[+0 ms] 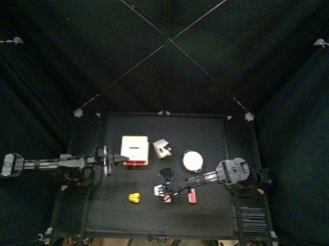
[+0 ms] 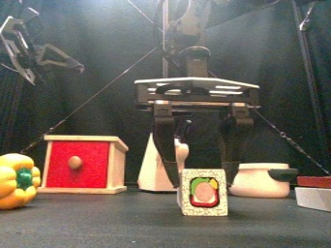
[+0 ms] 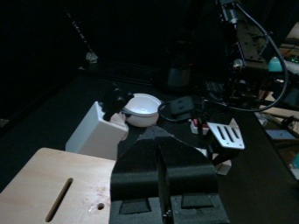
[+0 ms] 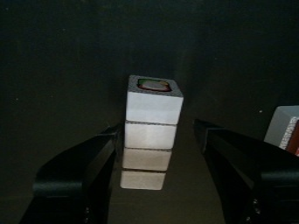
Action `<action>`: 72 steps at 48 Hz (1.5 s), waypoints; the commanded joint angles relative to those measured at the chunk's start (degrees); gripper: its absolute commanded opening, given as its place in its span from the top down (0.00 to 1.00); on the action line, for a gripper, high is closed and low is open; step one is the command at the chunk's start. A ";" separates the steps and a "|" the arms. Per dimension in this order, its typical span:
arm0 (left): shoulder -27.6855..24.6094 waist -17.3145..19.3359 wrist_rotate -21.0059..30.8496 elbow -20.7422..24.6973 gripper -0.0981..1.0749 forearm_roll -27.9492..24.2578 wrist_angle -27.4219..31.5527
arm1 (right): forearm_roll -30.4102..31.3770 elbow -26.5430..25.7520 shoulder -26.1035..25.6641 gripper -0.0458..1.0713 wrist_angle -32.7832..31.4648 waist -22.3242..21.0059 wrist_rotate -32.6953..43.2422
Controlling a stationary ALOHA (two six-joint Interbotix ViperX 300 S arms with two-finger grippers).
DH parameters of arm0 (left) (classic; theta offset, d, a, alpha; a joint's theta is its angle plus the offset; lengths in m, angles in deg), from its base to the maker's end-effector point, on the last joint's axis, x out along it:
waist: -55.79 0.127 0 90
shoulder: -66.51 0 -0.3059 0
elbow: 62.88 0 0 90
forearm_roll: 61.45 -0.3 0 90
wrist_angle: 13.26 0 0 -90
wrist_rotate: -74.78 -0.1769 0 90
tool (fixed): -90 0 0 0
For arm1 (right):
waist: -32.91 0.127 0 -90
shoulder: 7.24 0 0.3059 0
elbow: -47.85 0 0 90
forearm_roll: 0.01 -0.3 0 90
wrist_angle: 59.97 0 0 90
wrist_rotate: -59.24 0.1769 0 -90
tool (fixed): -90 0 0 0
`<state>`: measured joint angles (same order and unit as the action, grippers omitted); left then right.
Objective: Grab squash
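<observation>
Yellow squash (image 1: 134, 197) is sitting at the table's front-left. My right gripper (image 2: 196, 165) is hanging released around a small white block (image 2: 203, 191) — squash lying well left of it. Left gripper (image 3: 163, 166) — clenched, empty — is farther away.

The black table (image 1: 115, 207) carries several things. The squash (image 1: 134, 198) lies near the front edge, left of middle. Right of it stands a small white block (image 2: 203, 192) with a fruit picture on its face. Farther back sits a red box (image 2: 85, 164) with a pale top and a round knob, then a white carton (image 2: 161, 163), and a white bowl (image 2: 262, 180) to the right. At the right edge lies what may be a red-and-white packet (image 2: 315, 192).
</observation>
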<state>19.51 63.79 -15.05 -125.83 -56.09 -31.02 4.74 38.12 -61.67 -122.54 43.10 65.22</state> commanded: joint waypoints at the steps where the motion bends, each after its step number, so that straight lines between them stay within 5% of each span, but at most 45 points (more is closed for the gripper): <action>1: -0.18 -0.09 -0.18 0.79 0.94 -0.09 -0.53 | 0.62 -1.32 -2.99 0.11 -0.79 0.44 0.00; 17: -0.18 -1.05 -0.18 0.53 0.93 -0.70 1.05 | 6.33 -1.14 -8.09 0.11 -1.41 3.87 0.26; 26: -0.18 -4.75 0.18 0.18 0.90 -0.70 2.46 | 10.20 -0.18 -10.46 0.11 -1.41 4.66 0.09; 44: -0.62 -15.21 0.18 -2.64 0.48 1.93 5.63 | 16.44 3.43 -15.03 0.11 -0.26 6.24 0.00; 54: -4.48 -19.69 0.26 -3.52 0.34 1.93 5.89 | 20.21 7.21 -17.67 0.11 6.86 5.80 0.00; 72: -16.88 -27.25 0.26 -0.26 0.33 5.36 4.66 | 28.04 15.91 -22.59 0.11 21.27 3.69 0.09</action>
<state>5.54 37.86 -14.87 -128.55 -51.61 -25.57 30.93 53.50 -81.44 -103.91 47.50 65.39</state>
